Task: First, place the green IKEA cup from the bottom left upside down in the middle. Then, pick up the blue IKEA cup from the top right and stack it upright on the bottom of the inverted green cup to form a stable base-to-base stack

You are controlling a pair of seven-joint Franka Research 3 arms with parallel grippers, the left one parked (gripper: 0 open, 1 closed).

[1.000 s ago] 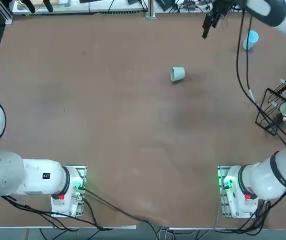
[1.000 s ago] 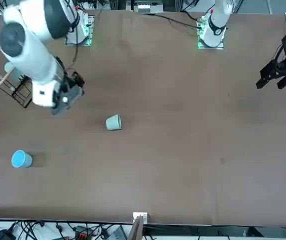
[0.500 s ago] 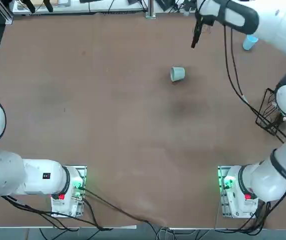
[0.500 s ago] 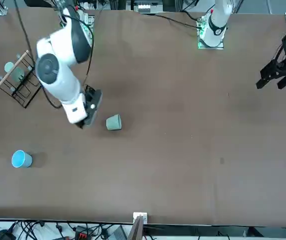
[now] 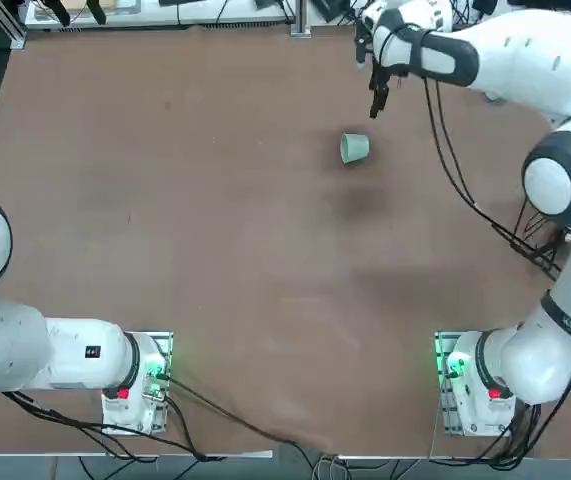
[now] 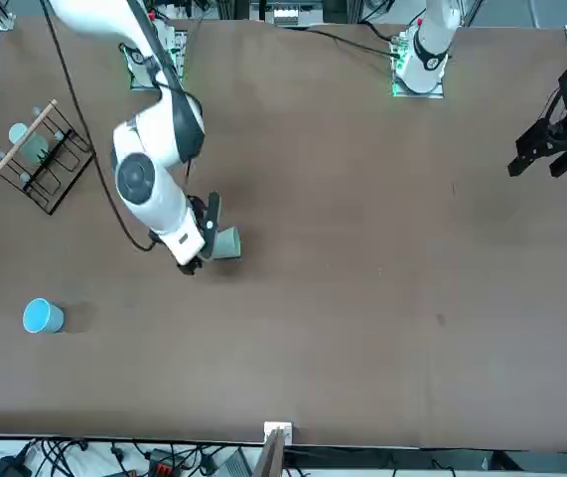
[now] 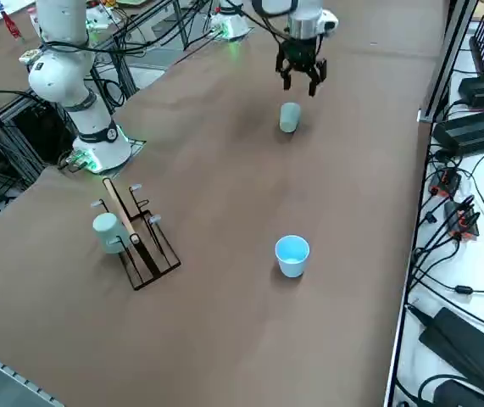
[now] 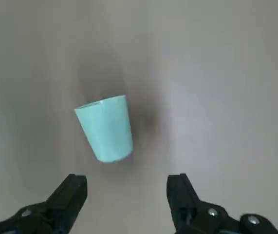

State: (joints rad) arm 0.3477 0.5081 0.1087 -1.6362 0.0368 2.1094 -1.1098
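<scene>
Two cups matter on this brown table [image 5: 165, 250], and one arm is busy. From above, the green cup [image 5: 354, 148] lies near the middle, toward the far edge, on its side on the table. The right gripper [image 5: 376, 98] hangs just beyond it, close but not touching. Most of the blue cup is hidden behind the white arm in this view.

From the front, the green cup [image 6: 226, 242] sits just beside the right gripper [image 6: 208, 227], which points down at the table next to it. The blue cup [image 6: 42, 316] stands well apart, closer to this camera, with its open mouth up. A black wire rack [image 6: 45, 157] with a pale cup [image 6: 21, 135] on it stands off to the side.

From the right side, the right gripper [image 7: 302, 78] hovers above the green cup [image 7: 289, 117], and its two fingers [image 7: 286, 77] are spread apart with nothing between them. The blue cup [image 7: 292, 255] stands upright and alone, well apart from the green one. The wire rack [image 7: 140, 242] with its pale cup [image 7: 107, 231] is near the table edge.

From the wrist, both fingers [image 8: 70, 195] stand wide and loose. The green cup [image 8: 105, 127] is past the fingertips, not between them, on its side on the table.
</scene>
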